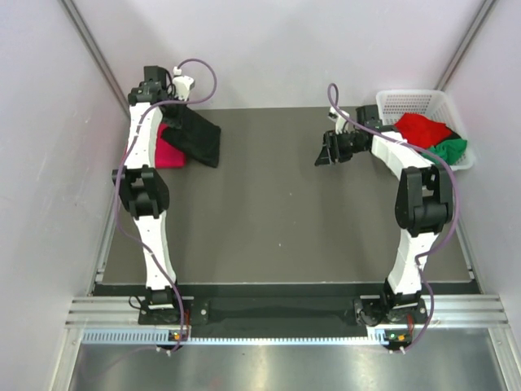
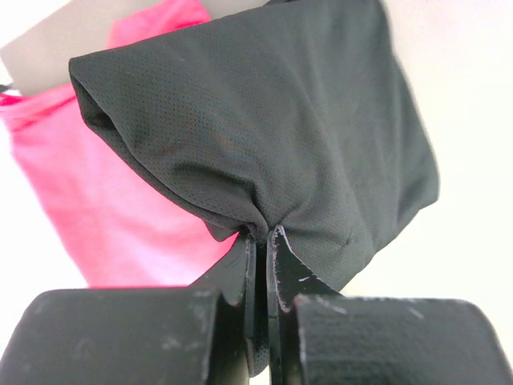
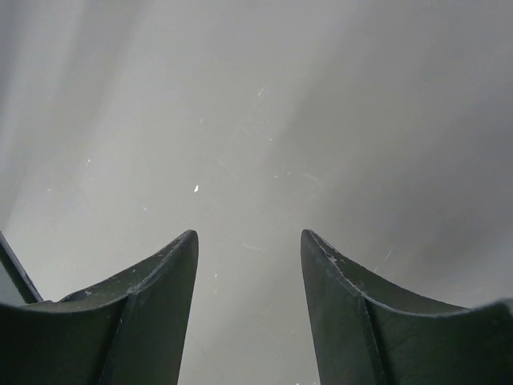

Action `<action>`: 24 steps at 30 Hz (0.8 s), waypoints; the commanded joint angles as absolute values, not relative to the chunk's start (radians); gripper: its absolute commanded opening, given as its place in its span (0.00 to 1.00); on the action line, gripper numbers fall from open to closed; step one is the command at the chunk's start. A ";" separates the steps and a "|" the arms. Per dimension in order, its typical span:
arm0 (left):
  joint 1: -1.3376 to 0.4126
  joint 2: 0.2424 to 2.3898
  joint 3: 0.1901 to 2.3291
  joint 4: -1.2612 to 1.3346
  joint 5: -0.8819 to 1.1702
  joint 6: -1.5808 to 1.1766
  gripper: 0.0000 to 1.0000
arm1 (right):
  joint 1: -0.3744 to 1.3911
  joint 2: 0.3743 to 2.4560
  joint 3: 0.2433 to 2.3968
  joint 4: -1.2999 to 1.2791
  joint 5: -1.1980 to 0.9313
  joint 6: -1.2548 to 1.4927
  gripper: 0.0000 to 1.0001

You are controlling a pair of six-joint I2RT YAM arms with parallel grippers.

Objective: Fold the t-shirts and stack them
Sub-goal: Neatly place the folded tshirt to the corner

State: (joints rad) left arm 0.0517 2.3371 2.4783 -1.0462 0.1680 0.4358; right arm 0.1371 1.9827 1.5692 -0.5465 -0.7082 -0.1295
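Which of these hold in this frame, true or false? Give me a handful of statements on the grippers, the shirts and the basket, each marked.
1. The left gripper is shut on the black t-shirt. True.
2. The right gripper holds a shirt. False: it is open and empty, with only bare table below it.
3. The pink t-shirt lies partly under the black t-shirt at the table's far left. True.
4. The basket is empty. False: a red t-shirt and a green t-shirt lie in it.
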 commanded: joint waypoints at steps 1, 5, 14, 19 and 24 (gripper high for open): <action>0.058 2.232 2.522 -0.991 0.114 0.511 0.00 | 0.143 1.924 1.569 -0.520 -0.723 -0.143 0.54; 0.069 2.224 2.520 -0.994 0.077 0.563 0.00 | 0.144 1.924 1.571 -0.515 -0.726 -0.138 0.54; 0.112 2.217 2.516 -0.988 0.032 0.615 0.00 | 0.147 1.917 1.543 -0.506 -0.727 -0.135 0.54; 0.136 2.220 2.479 -0.953 -0.009 0.633 0.00 | 0.149 1.913 1.534 -0.500 -0.729 -0.132 0.54; 0.155 2.240 2.422 -0.882 -0.081 0.658 0.00 | 0.152 1.914 1.526 -0.492 -0.732 -0.127 0.54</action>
